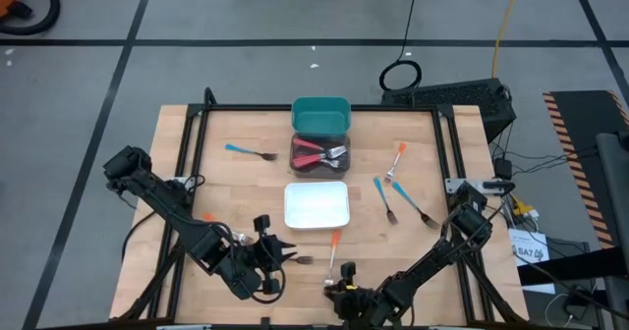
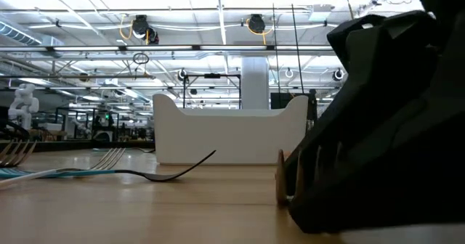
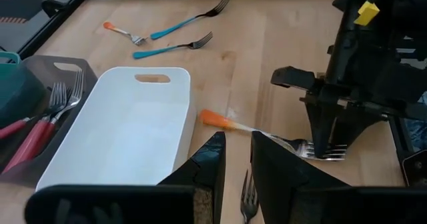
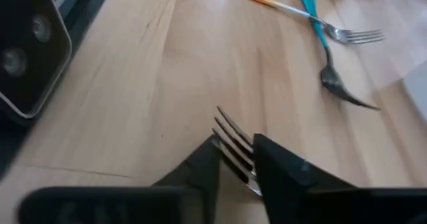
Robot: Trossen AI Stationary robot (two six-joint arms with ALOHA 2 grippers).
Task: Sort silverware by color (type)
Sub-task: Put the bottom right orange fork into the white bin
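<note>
**Right hand closing on an orange fork at the near edge**

The right hand sits low at the near edge of the wooden surface, its fingers closing on the metal head of an orange-handled fork; the tines stick out between them. The left hand, just beside it, has its fingers nearly together over another fork's head; whether it grips is unclear. The empty white bin stands just beyond. Behind it, the dark bin holds red-handled forks; the teal bin stands farthest. A blue-handled fork lies toward the left; two blue forks and another orange one lie toward the right. The floor around is grey with dark lines.
</note>
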